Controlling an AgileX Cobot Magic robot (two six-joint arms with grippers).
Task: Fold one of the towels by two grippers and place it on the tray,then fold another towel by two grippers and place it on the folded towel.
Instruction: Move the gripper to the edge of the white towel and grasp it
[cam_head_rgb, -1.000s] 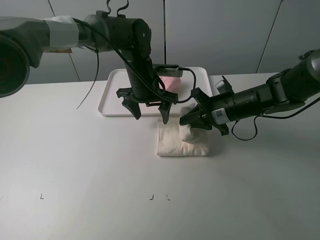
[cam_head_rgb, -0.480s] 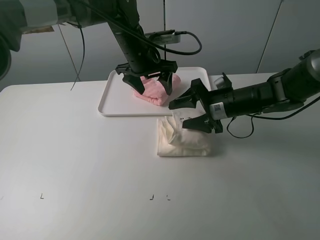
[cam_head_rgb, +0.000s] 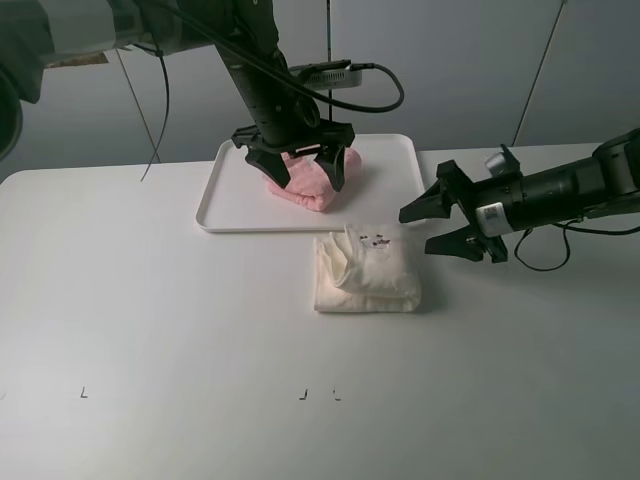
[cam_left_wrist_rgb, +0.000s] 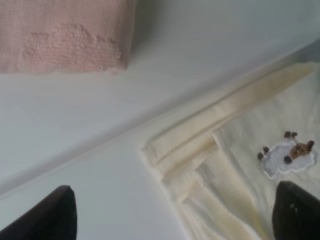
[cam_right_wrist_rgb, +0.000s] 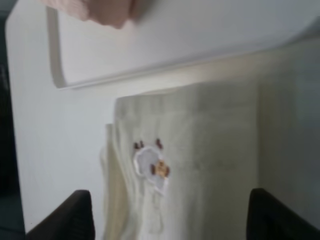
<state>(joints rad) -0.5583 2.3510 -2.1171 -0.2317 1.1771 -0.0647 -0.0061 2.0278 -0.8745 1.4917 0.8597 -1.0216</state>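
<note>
Both my pincers stand released and hold nothing: the left pincer (cam_head_rgb: 297, 170) hangs over the pink towel (cam_head_rgb: 312, 178) on the tray (cam_head_rgb: 215, 205), the right pincer (cam_head_rgb: 448, 222) just beside the folded cream towel (cam_head_rgb: 366, 272) on the table (cam_head_rgb: 150, 330). That cream bundle looks loosely layered, with flaps bulging on one side. If I pinch only the top layer, I reckon it could unfold as I lift, or land crooked on the pink one.

A white table (cam_head_rgb: 150, 320) carries everything. At its far middle lies a white tray (cam_head_rgb: 225, 205). Just nearer, beside the tray's near right edge, a folded cream-white towel (cam_head_rgb: 365, 272) lies flat on the table, a small embroidered patch (cam_head_rgb: 378, 240) facing up.
</note>
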